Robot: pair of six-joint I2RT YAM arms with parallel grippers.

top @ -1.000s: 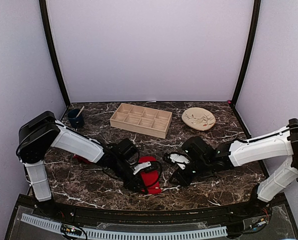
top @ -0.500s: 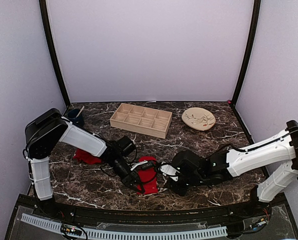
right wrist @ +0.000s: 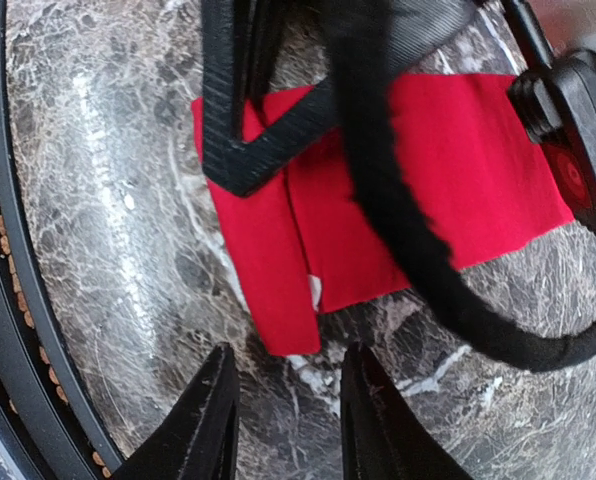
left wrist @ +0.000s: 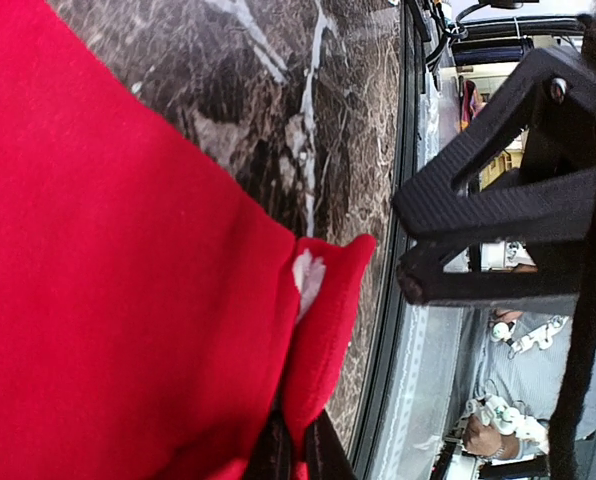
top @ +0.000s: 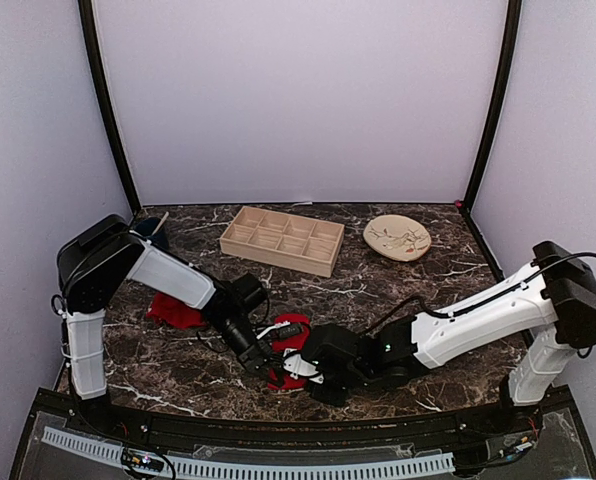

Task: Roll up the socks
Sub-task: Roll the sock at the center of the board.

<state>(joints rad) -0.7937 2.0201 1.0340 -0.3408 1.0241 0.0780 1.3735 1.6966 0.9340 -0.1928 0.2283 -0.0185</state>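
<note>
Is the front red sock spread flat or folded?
Partly folded: one end of the sock lies turned back over the rest, pinched by the left gripper.

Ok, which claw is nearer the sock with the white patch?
Left. The left claw is shut on a fold of the sock. The right claw is open at its near corner, which lies between the fingers; contact is unclear.

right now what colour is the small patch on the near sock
White patch on the red sock; clearest from the left wrist.
</note>
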